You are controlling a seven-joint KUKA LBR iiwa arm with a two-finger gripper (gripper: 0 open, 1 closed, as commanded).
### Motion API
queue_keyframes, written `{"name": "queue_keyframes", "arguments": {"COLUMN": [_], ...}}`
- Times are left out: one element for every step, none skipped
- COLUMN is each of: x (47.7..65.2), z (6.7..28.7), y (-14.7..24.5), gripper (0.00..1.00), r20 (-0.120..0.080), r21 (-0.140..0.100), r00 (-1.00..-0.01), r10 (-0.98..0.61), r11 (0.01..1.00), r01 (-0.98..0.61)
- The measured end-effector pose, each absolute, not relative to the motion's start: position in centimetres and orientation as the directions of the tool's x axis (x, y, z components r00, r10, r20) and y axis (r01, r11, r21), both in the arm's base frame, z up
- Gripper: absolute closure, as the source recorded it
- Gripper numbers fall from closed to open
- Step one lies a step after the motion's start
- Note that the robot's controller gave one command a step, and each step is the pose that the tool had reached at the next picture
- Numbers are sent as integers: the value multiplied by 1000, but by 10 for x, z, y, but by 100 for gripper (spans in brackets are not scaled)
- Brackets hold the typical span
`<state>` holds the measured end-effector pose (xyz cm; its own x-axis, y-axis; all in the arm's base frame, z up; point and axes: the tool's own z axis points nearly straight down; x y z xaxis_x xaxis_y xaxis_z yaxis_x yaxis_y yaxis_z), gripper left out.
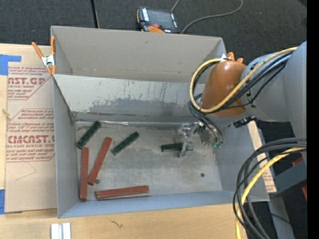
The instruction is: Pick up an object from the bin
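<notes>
1. The gripper (185, 148) is low over the bin floor, right of centre, at the right-hand end of a short dark-green flat strip (171, 147). That strip is the likely pick. It lies flat and well apart from everything else.
2. Jaw opening: cannot tell, since the wrist hardware hides it from this angle. I also cannot tell whether the strip's end is between the jaws or just beside them.
3. Risk, end grab: the tool sits at the strip's tip, not its middle. On a lift the strip would probably droop or pull out.
4. Risk, thin flat part on metal: if the jaws close above or beside it, they get nothing or shove it along the floor.
5. Risk, floor strike: there looks to be almost no clearance under the tool, so any further descent could jam it into the floor.
6. Snagging on neighbours: low, nothing is close.
7. Container: grey metal bin (139, 59), open top, sloped walls, scuffed floor.
8. Contents:
   - Two more green strips lie left of centre: back-left dark-green strip (88, 134) and mid dark-green strip (125, 143).
   - Three red-brown ones are at the left and front: diagonal red-brown strip (100, 160), left-wall red-brown strip (84, 173) and front-edge red-brown strip (122, 192).
   - A small dark speck (202, 174) sits near the gripper, towards the front.
</notes>
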<state>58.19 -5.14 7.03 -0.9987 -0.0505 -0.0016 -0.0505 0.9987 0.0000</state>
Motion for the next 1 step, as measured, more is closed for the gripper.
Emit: {"name": "queue_keyframes", "arguments": {"x": [557], "z": [235], "y": [-24], "gripper": [100], "r20": [-10], "r21": [-1], "r00": [-998], "r10": [-66], "r11": [998], "r01": [-66]}}
